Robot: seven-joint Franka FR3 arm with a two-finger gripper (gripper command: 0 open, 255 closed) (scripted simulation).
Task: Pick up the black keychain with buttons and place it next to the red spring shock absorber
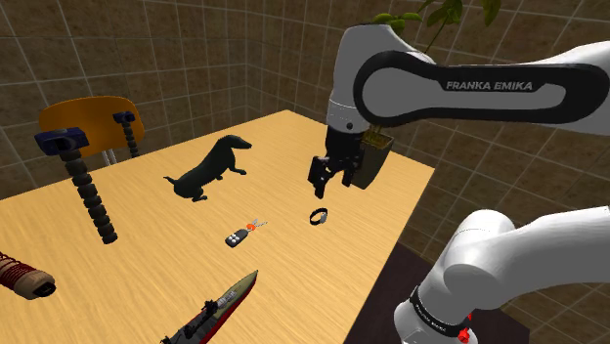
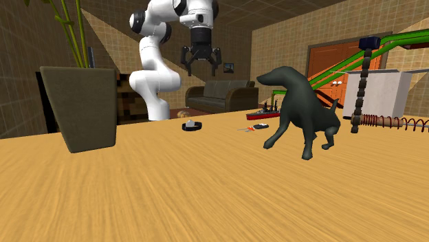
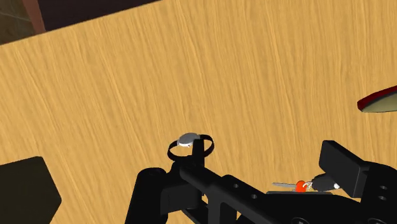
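Room: brown tiled walls; an orange-backed chair [image 1: 90, 119] stands behind the table's far edge.
Surface: light wooden table [image 1: 313, 264].
Arm: white Franka arm [image 1: 459, 93], reaching out over the table.
Planter: dark square pot [image 2: 79, 106] holding green stalks, near the table edge.
Figurine: black dog [image 1: 210, 168], standing upright mid-table.
Post: black segmented rod [image 1: 90, 195] with a blue head, leaning.
Model: dark warship [image 1: 210, 313], on the table near its front edge.
Shock absorber: red spring shock absorber [image 1: 21, 275], lying on its side at the shoulder view's far left.
Gripper: black gripper [image 2: 202, 71], jaws spread with nothing between them, hanging above the ring.
Keychain: black keychain with buttons [image 1: 236, 238], flat on the table between dog and warship, well apart from the shock absorber.
Ring: black ring [image 1: 319, 217] with a silver stone, on the table.
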